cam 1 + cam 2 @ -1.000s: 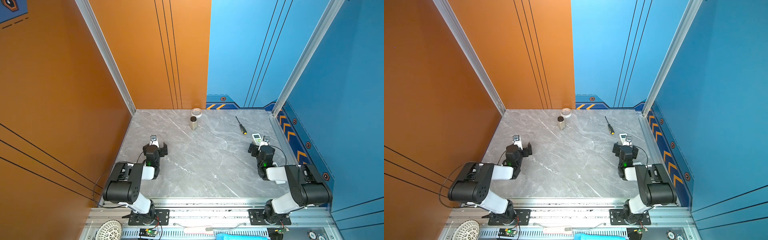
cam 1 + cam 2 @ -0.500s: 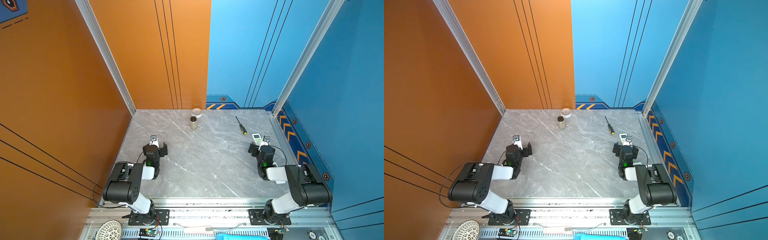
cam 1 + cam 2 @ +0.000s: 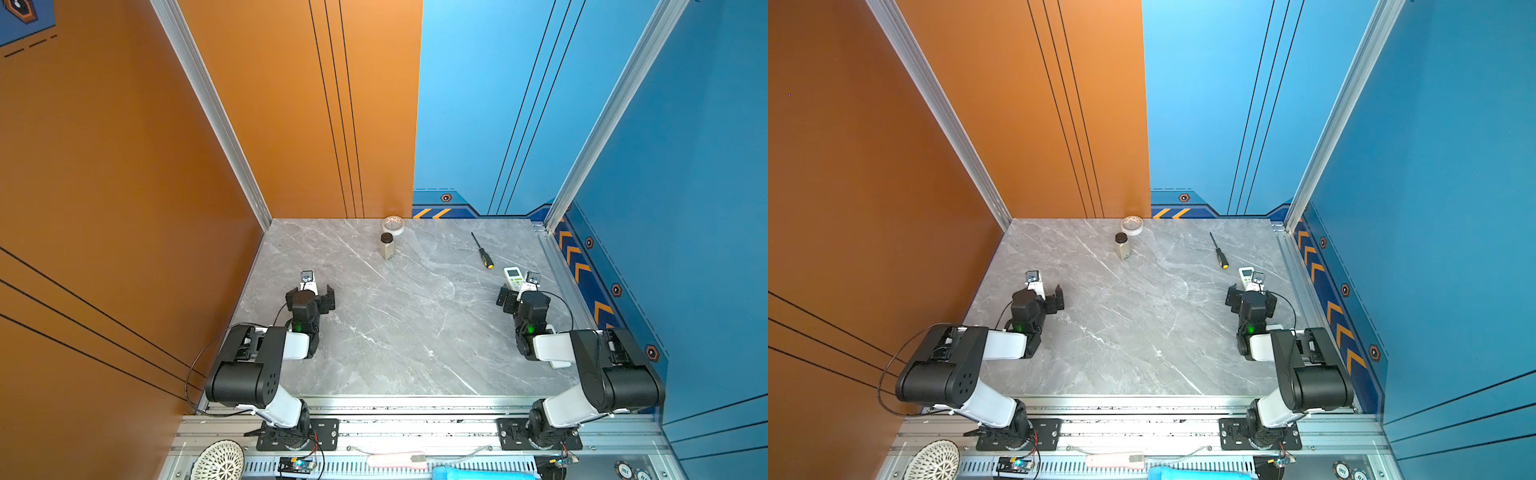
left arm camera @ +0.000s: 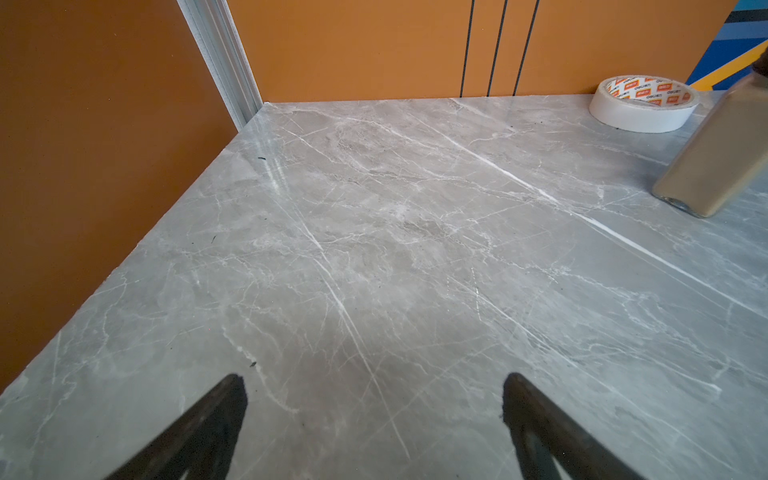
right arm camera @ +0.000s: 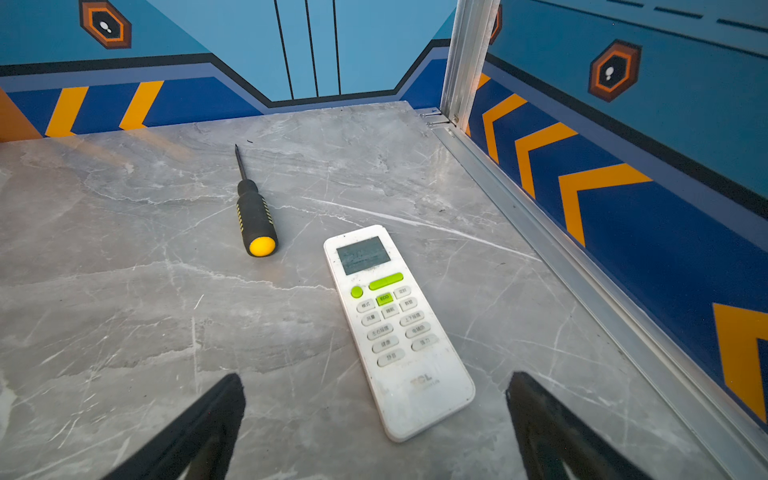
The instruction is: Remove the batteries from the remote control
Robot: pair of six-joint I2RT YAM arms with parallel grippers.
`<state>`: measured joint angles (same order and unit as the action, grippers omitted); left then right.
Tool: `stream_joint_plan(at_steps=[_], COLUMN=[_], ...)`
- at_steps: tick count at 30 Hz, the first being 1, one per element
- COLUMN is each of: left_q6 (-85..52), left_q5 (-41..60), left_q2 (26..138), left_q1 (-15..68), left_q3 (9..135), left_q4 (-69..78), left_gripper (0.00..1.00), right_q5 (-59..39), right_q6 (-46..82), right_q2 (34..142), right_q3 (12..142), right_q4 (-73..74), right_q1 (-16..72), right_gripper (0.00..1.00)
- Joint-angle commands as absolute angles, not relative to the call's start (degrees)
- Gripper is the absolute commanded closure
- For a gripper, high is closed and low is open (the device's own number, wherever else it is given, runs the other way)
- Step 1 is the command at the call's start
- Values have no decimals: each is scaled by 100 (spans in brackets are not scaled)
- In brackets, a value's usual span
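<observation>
Right gripper (image 5: 376, 377): black fingers spread wide, holding nothing, low over the grey marbled tabletop (image 3: 395, 332). In the right wrist view, the near end of the white slab-shaped plastic remote control (image 5: 395, 328) lies in the gap between the two fingertips, with neither finger touching it.

The remote control lies flat, keypad up, with green buttons and a small grey display showing. Its back is against the tabletop, so the batteries are hidden in every view.

Just beside the remote control, off its display end on the side facing the table's middle, lies a screwdriver with a black-and-yellow handle and a thin dark shaft (image 5: 253, 216). It does not touch the remote control.

Left gripper (image 4: 375, 377): well apart from the remote control, across the table. Its fingers are also spread wide, empty, over bare tabletop.

Far from the remote control, toward the middle of the back wall, a small clear bottle with tan contents and a black cap (image 3: 387, 246) stands upright. A white roll of tape (image 3: 392, 225) lies flat just behind it.
</observation>
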<state>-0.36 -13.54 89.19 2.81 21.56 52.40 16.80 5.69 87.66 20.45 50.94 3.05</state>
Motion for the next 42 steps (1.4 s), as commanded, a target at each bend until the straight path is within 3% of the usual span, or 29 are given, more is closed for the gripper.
stream_joint_plan(at_steps=[1, 5, 7, 15, 20, 29, 38, 42], left_q6=[148, 182, -176, -2503, -3632, -3984, -3271, -3233], left_q5=[-1521, -2045, -1895, -1952, -1022, -858, -48, 691], left_q2=[8391, 6778, 5925, 4712, 4785, 4914, 6666, 7212], left_q1=[436, 872, 1035, 1976, 2306, 3163, 3603, 3595], left_q3=[2129, 2318, 2853, 5362, 6383, 6837, 7692, 7839], left_q4=[4950, 3481, 2054, -2915, -4858, -5675, -5434, -4813], left_gripper=[2, 2, 2, 2, 2, 2, 2, 2], right_q5=[2035, 2537, 2112, 994, 211, 72, 636, 726], right_q6=[369, 720, 999, 1964, 2337, 2954, 3076, 2949], right_q2=[8310, 7274, 6797, 5528, 5272, 5034, 5803, 6035], right_q3=[2387, 3880, 4582, 6065, 6734, 7034, 7574, 7431], right_q4=[4206, 723, -737, -3557, -5084, -6270, -7284, -7469], right_q1=[485, 879, 1056, 1655, 1796, 1968, 2058, 1597], right_gripper=[0, 0, 0, 0, 0, 0, 0, 0])
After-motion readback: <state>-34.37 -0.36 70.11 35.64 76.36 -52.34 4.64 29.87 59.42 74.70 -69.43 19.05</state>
